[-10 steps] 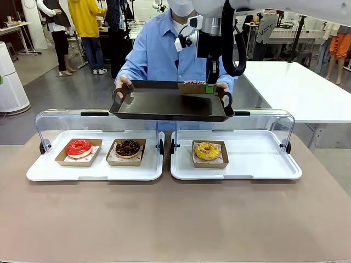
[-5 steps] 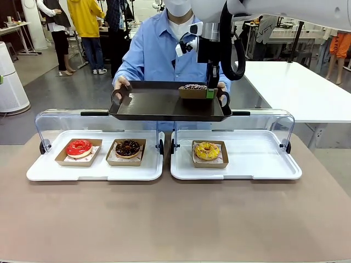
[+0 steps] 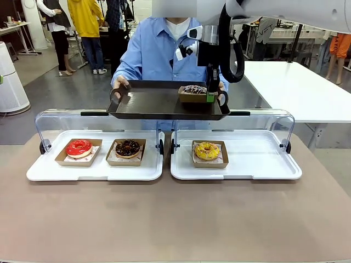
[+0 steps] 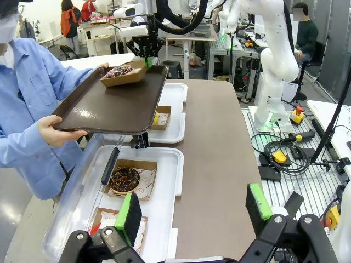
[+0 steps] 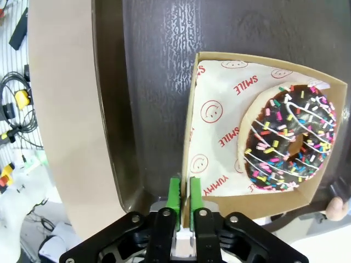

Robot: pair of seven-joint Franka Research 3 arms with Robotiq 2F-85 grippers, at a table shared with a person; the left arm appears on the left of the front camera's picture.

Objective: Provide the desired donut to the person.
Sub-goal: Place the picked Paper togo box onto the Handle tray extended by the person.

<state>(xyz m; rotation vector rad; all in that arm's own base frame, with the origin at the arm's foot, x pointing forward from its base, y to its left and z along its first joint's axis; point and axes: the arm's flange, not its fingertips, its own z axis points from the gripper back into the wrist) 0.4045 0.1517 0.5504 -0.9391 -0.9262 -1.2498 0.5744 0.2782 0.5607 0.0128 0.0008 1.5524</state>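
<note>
The person in a light blue shirt holds a dark tray over the display cases. A chocolate sprinkle donut lies in its cardboard box on the tray's right end. My right gripper is shut on the box's near wall, green pads pinching it from both sides; from the front that gripper hangs at the tray's right rim. The left gripper stands open above the table, well short of the tray, nothing between its fingers.
Two white trays under raised clear lids sit on the table: the left one holds a red donut and a chocolate donut, the right one a yellow donut. The person's thumb grips the tray rim beside the box.
The right gripper has come down a little with the box, which now rests on the tray. The person has shifted the tray slightly left.
</note>
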